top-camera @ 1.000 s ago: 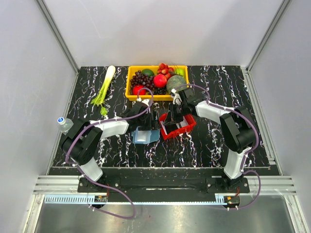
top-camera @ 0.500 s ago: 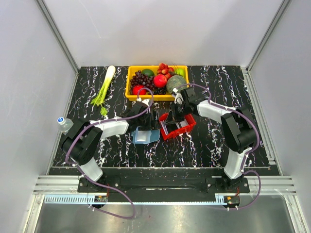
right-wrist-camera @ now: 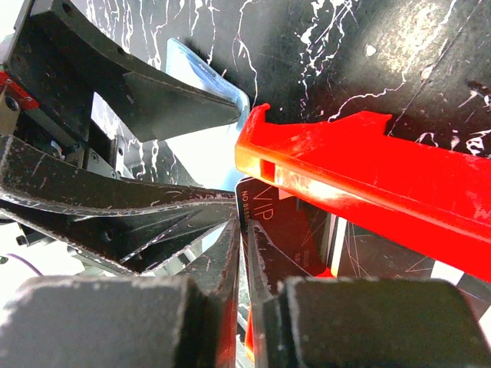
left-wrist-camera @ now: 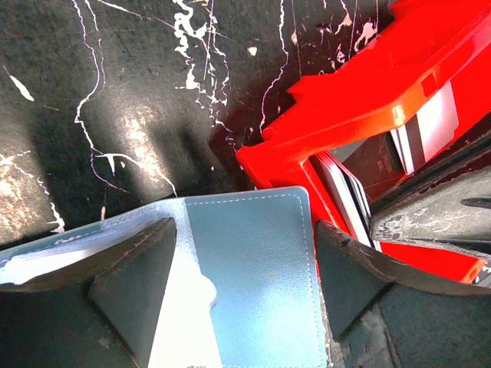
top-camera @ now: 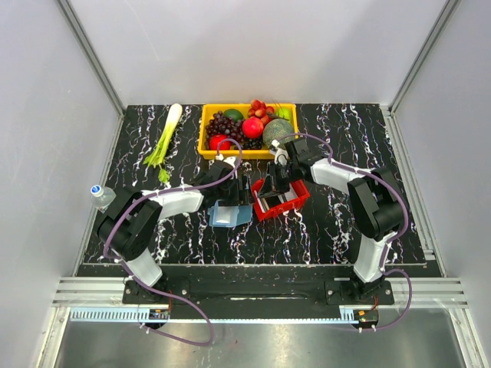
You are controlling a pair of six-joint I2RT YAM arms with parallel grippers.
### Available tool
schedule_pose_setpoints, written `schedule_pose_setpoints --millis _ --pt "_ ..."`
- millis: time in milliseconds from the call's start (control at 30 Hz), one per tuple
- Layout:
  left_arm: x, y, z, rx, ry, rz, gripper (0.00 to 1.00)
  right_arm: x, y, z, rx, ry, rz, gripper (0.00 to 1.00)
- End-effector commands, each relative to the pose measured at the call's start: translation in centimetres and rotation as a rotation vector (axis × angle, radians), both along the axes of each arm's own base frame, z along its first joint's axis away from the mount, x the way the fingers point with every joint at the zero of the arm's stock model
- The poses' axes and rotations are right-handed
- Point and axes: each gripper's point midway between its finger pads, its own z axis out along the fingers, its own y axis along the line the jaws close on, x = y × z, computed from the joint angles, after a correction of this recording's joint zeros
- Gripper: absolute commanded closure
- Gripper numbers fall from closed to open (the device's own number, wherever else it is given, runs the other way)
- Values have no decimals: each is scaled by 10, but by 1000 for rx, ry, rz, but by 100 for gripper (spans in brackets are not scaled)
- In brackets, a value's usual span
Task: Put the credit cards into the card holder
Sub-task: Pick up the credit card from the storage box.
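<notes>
Credit cards (left-wrist-camera: 347, 193) sit in the red tray (left-wrist-camera: 337, 107), where your right gripper (right-wrist-camera: 239, 220) has edged in and looks pinched on the dark card (right-wrist-camera: 295, 230). Left gripper (left-wrist-camera: 244, 228) is spread open over the card holder (left-wrist-camera: 253, 307). The lift looks next.

In the top view the right gripper (top-camera: 271, 184), dipped into the red open-topped plastic tray (top-camera: 295, 201) at the centre of the frame, now sits a touch further left than half a second ago. Before that it had drifted slightly toward the upper right. Its white forearm (top-camera: 331, 173) makes the same small swing.
</notes>
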Motion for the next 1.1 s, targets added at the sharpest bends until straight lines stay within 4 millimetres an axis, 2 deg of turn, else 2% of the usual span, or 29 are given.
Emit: schedule_pose_setpoints --millis 0,167,400,433,533,600,900,1067 --pt "10 -11 11 -41 -32 -8 24 1 3 5 31 -3 6 88" --pt "10 -12 10 -41 -30 -12 24 1 5 11 57 -9 12 88" --pt "9 -12 9 -42 -27 -13 24 0 4 4 45 0 6 88" --pt "9 -12 10 -43 -28 -13 24 2 2 4 34 -9 -6 84" --pt "9 -11 10 -41 -28 -13 24 7 -2 6 5 -44 -35 64" --pt "10 -12 11 -43 -32 -10 24 11 -5 7 -11 -62 -51 57" --pt "9 -12 10 -43 -29 -14 24 12 -9 -13 -63 -32 -63 55" --pt "9 -13 11 -46 -26 -16 24 10 -7 -18 -58 -13 -52 56"
